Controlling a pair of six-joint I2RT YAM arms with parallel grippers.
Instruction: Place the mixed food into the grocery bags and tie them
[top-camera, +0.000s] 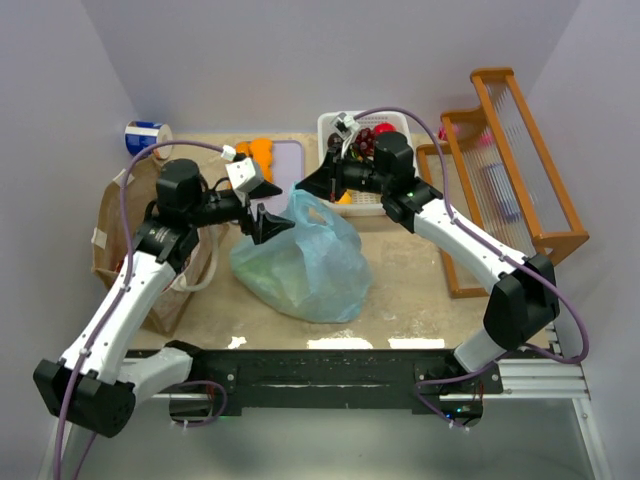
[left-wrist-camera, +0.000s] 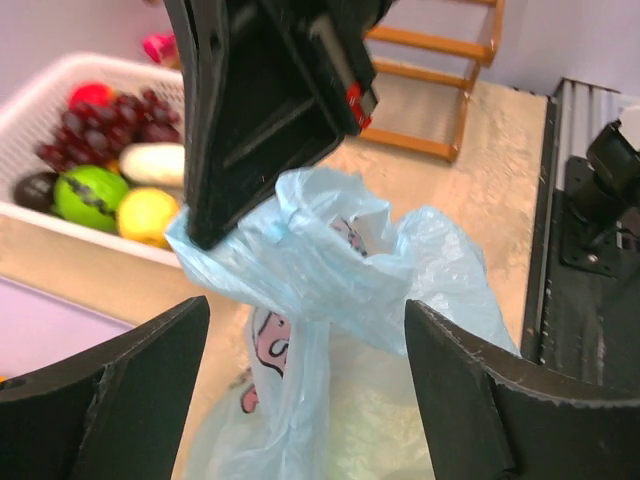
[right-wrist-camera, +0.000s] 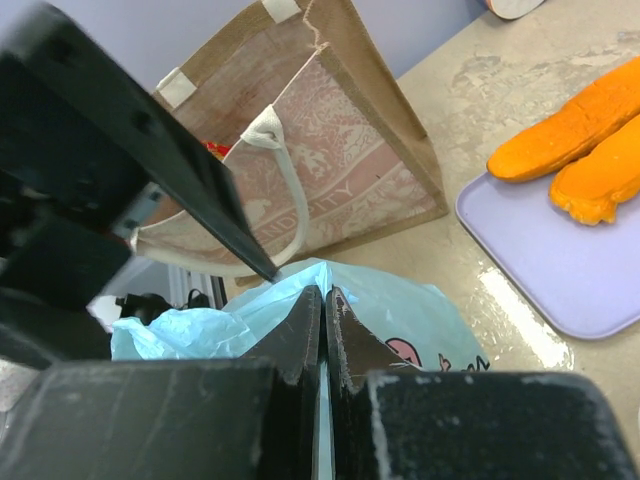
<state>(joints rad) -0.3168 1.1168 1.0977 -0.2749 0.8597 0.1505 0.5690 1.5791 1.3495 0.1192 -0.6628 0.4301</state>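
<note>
**Two arms at the mouth of the blue plastic bag (top-camera: 300, 265), mid-table**
The right gripper (right-wrist-camera: 322, 300) was clenched on a fold of the bag's top edge, the thin film pinched between its fingers. The left gripper (left-wrist-camera: 305, 312) was released, its fingers spread wide on either side of the bunched mouth. The toy food (left-wrist-camera: 85, 195) lay in the white basket (left-wrist-camera: 70, 228) behind the bag. The brown paper bag (right-wrist-camera: 330, 140) stood upright at the left of the table (top-camera: 400, 270).
</note>
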